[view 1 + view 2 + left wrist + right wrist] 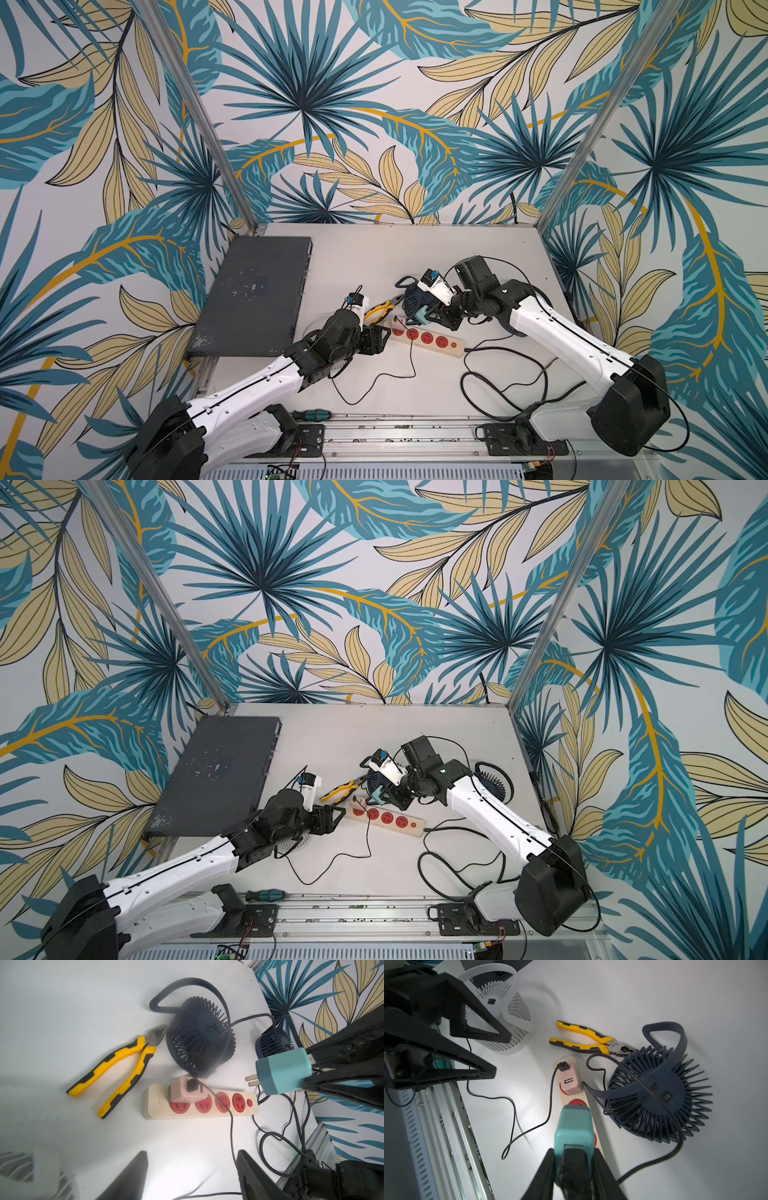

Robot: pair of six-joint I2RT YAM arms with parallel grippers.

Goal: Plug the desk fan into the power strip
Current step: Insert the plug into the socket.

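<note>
Right at the near edge a teal-and-black screwdriver [311,414] lies by the rail, and past it a thin black cable [231,1132] loops over the white surface [415,257]. Up to the left end effector [191,1152] now: fingers well apart, nothing between them, hovering just beside the left end of the power strip [153,1107], with a white fan [500,1022] tucked under that arm. The strip sits mid-surface, slanting from far left to near right, with its red switch and black cord [462,380] at the right end. Its sockets: the leftmost holds a pink adapter [187,1093] with the thin cable's plug in it, and the other three red ones stand free. And the right end effector [574,1150] is clamped on a teal adapter [284,1070], held over the strip, prongs bare and in no socket. Just beyond the strip lies the navy fan [199,1036], with yellow pliers [116,1076] to its left, a second navy fan [492,783] off to the right, and a dark slab [253,299] at far left.
</note>
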